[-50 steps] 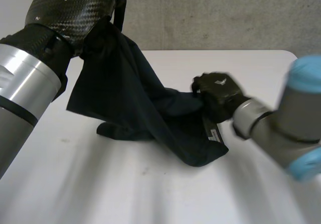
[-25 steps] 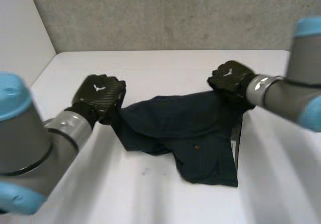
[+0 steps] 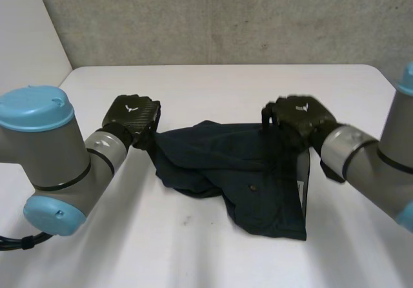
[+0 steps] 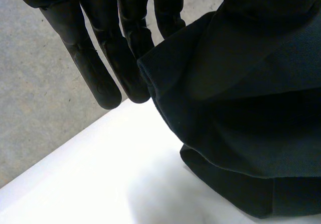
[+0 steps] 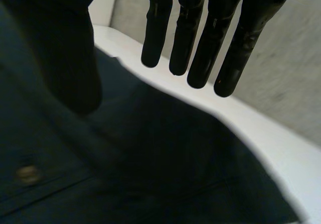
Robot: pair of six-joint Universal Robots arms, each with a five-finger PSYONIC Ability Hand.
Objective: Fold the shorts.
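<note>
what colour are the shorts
The shorts are plain dark navy; the head view shows it best.

The shorts (image 3: 239, 172) are dark navy, nearly black, and lie crumpled on the white table (image 3: 193, 249), around its middle. They are spread sideways and not flat. The far edge runs fairly straight from end to end, and the cloth below it sags into soft folds. The left end is bunched and rolled under itself, and in the left wrist view a stitched hem (image 4: 150, 81) stands lifted off the table above doubled layers. The right part reaches nearer the camera, ending in a squared corner. A small button (image 3: 252, 188) shows there, and a pale strip (image 3: 303, 175) runs along the right edge.
</note>
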